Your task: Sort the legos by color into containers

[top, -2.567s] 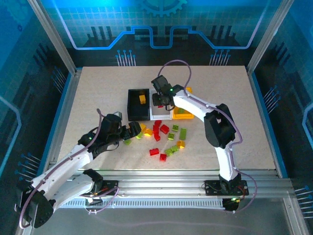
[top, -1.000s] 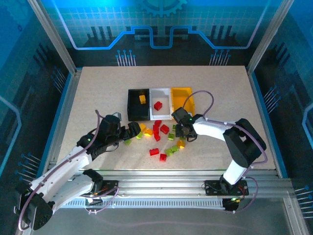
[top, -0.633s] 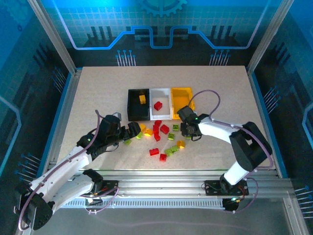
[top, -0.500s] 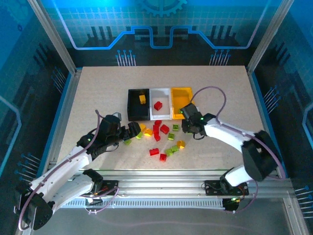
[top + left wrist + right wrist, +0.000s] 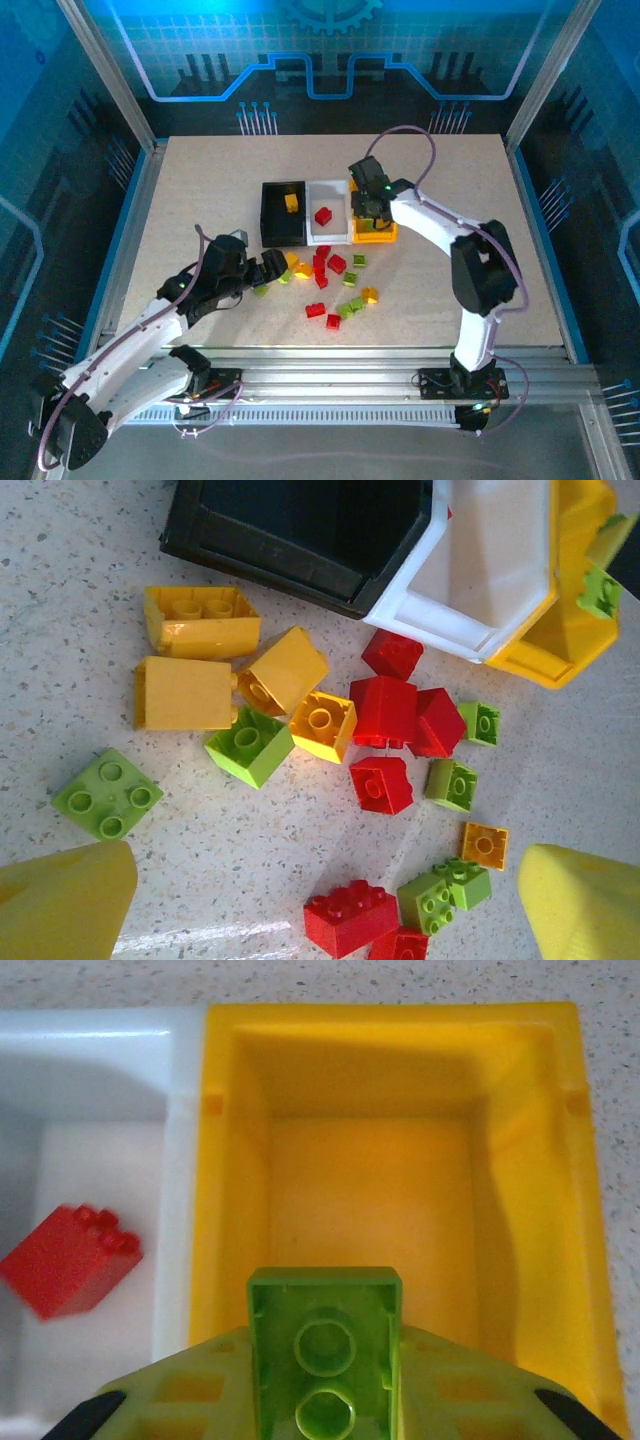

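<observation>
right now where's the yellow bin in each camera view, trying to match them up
Top external: the yellow bin is the right end of the bin row, partly under the right claw.
Left wrist: top right corner, seen obliquely.
Right wrist: centre, just beyond the green lego held in the claw.
Shared landmark: the white bin, against its left side in all three.

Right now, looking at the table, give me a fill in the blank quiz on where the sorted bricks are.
The right gripper holds a green brick over the ____ bin.
The red brick that is inside a bin lies in the ____ bin.
The one yellow brick inside a bin lies in the ____ bin.
Missing words: yellow, white, black.
</observation>
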### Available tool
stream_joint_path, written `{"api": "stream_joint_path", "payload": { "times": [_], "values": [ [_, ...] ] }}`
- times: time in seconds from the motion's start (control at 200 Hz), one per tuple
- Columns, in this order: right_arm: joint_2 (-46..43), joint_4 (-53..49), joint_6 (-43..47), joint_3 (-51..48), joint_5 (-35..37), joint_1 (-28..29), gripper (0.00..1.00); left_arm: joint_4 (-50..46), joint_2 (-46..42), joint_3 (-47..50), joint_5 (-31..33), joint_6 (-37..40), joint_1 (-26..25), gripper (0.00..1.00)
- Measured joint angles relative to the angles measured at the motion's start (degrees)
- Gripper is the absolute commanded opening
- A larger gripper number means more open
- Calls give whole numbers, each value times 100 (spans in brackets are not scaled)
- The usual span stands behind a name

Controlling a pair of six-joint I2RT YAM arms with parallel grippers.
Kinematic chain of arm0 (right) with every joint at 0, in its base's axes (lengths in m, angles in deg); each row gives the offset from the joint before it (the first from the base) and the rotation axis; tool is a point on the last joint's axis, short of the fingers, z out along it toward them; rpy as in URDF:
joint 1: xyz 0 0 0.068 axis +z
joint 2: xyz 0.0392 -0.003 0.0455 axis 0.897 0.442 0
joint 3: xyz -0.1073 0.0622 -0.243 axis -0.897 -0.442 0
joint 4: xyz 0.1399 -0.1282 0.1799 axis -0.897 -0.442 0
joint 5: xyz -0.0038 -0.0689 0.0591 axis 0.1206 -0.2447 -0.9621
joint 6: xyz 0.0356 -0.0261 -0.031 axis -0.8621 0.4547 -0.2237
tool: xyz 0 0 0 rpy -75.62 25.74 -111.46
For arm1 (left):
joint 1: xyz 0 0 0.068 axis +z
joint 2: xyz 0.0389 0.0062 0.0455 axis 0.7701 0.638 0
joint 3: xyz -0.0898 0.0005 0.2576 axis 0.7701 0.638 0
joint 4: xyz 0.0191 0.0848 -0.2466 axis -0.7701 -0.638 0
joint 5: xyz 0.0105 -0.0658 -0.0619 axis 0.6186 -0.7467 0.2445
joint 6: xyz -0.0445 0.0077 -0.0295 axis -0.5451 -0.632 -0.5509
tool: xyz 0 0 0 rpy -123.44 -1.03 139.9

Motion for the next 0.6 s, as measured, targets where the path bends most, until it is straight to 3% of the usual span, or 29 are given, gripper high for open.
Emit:
{"api": "stream_joint_path", "payload": {
  "times": [0.345,0.6],
  "values": [
    [673,-601,-219,719,120,-219,57,-358,-22,0,155,-4,24,99],
    [293,-557,-240,619,70,-184,60,-616,20,-33,356,-2,28,98]
  ]
}}
